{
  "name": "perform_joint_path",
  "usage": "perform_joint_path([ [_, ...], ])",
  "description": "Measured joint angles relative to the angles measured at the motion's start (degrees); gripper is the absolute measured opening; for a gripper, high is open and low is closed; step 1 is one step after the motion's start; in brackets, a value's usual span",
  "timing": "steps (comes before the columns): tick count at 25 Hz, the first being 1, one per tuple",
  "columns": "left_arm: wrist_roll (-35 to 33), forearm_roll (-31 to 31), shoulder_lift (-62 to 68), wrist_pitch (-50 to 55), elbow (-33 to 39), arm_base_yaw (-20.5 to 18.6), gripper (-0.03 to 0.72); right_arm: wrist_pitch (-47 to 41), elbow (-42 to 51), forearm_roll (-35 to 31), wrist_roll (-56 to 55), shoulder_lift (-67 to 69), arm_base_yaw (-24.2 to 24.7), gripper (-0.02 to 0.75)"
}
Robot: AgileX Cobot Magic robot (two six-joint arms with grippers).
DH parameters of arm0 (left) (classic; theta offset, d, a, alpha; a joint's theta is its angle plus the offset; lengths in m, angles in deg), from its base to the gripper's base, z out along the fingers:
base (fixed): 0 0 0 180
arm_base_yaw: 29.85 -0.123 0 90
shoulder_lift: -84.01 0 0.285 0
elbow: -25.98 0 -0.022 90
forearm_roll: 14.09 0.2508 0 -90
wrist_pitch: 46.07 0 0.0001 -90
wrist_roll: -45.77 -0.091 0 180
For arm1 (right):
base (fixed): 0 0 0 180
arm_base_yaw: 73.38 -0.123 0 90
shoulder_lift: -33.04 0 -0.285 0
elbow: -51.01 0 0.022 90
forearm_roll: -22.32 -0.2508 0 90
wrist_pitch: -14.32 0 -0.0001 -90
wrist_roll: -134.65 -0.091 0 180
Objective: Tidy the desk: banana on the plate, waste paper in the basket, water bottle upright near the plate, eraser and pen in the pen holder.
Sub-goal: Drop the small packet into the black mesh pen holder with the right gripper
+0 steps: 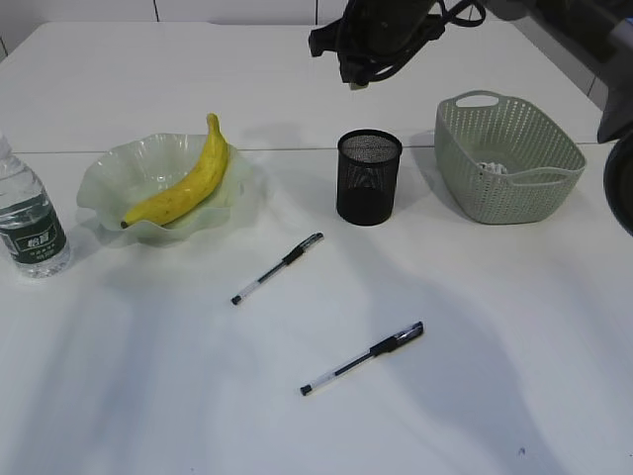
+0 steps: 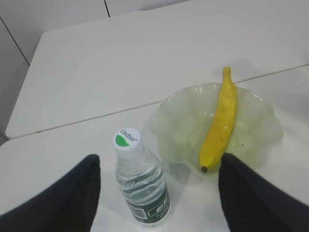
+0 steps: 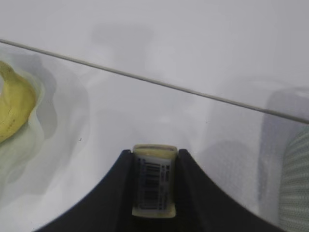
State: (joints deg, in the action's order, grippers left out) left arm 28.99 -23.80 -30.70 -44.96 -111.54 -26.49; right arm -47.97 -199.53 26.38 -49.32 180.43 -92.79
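The banana (image 1: 183, 184) lies in the pale green plate (image 1: 109, 168), also in the left wrist view (image 2: 219, 126). The water bottle (image 1: 30, 226) stands upright left of the plate (image 2: 263, 123). My left gripper (image 2: 159, 193) is open with the bottle (image 2: 142, 186) on the table beyond its jaws, apart from them. My right gripper (image 3: 154, 169) is shut on the eraser (image 3: 154, 181), a pale block with a barcode label, held high, about over the black mesh pen holder (image 1: 368, 176). Two pens (image 1: 278, 267) (image 1: 364, 357) lie on the table. Waste paper (image 1: 494, 167) lies in the grey-green basket (image 1: 509, 156).
A seam (image 1: 297, 148) crosses the white table behind the plate and holder. The right arm (image 1: 381, 35) hangs over the back middle. A dark shape (image 1: 621, 178) sits at the right edge.
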Motion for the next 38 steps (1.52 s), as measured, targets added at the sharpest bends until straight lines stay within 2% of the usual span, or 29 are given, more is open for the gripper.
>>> perform_joint_path([
  [15,0.0,0.0,0.0,3.0,0.0,0.0,0.54,-7.8,0.1,-0.6,-0.9,2.8,1.9,0.186],
  [38,0.0,-0.1,0.0,3.9,0.0,0.0,0.538,-7.6,0.1,-2.8,-1.7,6.4,2.2,0.186],
])
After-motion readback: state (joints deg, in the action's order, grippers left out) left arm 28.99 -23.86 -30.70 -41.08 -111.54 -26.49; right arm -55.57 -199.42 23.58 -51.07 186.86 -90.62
